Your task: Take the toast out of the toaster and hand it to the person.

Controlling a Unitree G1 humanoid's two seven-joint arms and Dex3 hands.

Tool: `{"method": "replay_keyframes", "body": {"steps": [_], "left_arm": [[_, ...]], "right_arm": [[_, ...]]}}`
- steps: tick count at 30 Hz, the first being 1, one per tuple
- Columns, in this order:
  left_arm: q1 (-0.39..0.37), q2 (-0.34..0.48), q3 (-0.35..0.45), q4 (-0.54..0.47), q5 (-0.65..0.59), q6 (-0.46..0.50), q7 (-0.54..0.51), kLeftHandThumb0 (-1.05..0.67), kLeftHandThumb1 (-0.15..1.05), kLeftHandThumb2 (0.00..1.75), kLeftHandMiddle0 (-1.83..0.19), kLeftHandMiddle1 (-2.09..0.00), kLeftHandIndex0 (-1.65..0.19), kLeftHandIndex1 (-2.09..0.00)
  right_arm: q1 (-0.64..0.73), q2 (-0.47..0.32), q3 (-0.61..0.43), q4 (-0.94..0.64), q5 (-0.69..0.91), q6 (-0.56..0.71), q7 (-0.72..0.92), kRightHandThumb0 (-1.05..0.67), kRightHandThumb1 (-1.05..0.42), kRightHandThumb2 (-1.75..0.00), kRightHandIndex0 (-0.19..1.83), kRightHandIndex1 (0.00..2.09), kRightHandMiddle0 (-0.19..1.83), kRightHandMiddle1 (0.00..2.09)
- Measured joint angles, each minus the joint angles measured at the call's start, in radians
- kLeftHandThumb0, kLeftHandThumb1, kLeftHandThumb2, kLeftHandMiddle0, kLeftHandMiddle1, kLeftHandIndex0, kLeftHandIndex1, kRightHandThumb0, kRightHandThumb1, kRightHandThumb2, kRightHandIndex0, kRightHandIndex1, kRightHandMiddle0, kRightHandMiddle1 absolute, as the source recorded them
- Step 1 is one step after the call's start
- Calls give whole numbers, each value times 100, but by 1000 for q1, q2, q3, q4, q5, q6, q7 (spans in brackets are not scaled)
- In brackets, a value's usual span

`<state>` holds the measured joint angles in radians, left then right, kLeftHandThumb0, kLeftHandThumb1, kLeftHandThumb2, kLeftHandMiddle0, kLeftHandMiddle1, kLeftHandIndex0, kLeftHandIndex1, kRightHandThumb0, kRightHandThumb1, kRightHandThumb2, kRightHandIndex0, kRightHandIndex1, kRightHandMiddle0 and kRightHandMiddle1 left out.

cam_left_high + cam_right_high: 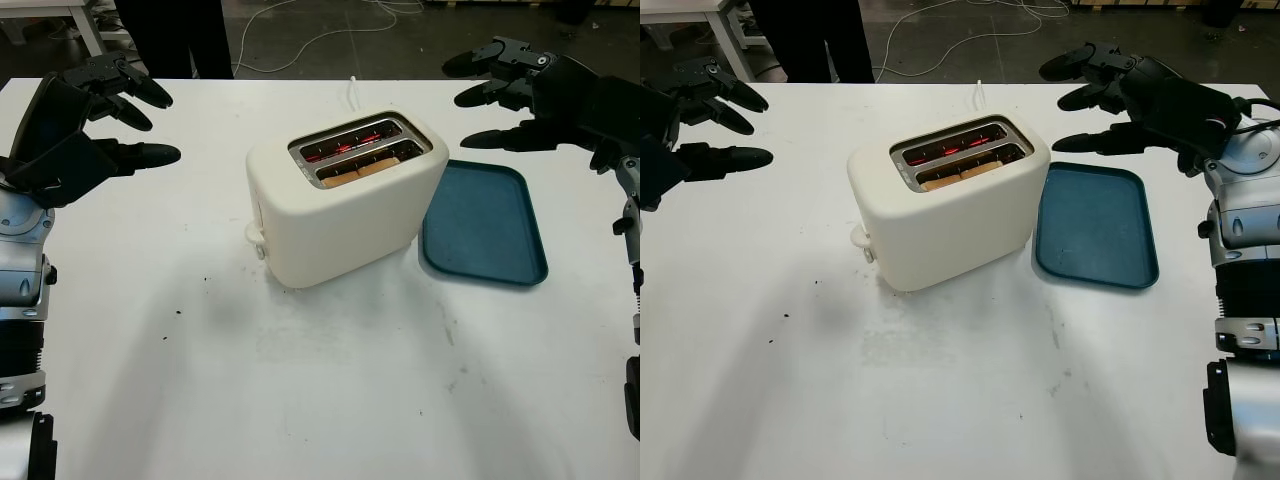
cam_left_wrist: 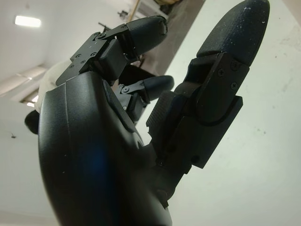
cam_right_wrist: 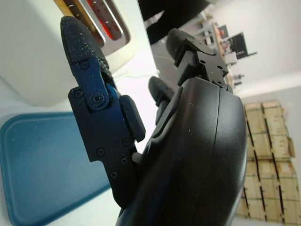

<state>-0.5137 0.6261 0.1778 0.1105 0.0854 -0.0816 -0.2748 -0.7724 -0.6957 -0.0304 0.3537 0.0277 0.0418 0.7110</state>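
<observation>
Risk, heat: the toaster (image 1: pixel 345 195) shows red glowing elements in its far slot, so fingers reaching into the slots would likely meet hot metal.
Risk, grip: the toast (image 1: pixel 362 170) barely clears the rim of the near slot; a pinch on so little exposed edge may slip or crumble it.
Risk, tipping: pulling the toast up at an angle could drag or tilt the toaster, since nothing braces it.
Risk, cord: a white cable (image 1: pixel 353 92) runs off the toaster's far side toward 12 o'clock; a shove could tug it.
Toast: in the near slot of the toaster, mid-tabletop (image 1: pixel 300 380).
Right robot hand (image 1: pixel 1135 95): holds nothing, raised above the tabletop at about 2 o'clock from the toaster, over the far edge of the blue tray (image 1: pixel 485 225); the toast lies well apart from it, toward 8 o'clock.
Left robot hand (image 1: pixel 85 125): holds nothing, raised at about 10 o'clock from the toaster, well apart.
Person: dark-clad legs (image 1: pixel 185 38) beyond the tabletop's far edge, toward 11 o'clock.
</observation>
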Motion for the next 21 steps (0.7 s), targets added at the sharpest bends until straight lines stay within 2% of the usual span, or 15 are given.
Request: {"method": "replay_keyframes", "body": {"steps": [21], "left_arm": [[0,0,0,-1,0,1,0,-105,73,0,-46,-131,-49,-115]], "right_arm": [[0,2,0,2,7,-1,8,-72,-79,-1,0,80,4,69]]}}
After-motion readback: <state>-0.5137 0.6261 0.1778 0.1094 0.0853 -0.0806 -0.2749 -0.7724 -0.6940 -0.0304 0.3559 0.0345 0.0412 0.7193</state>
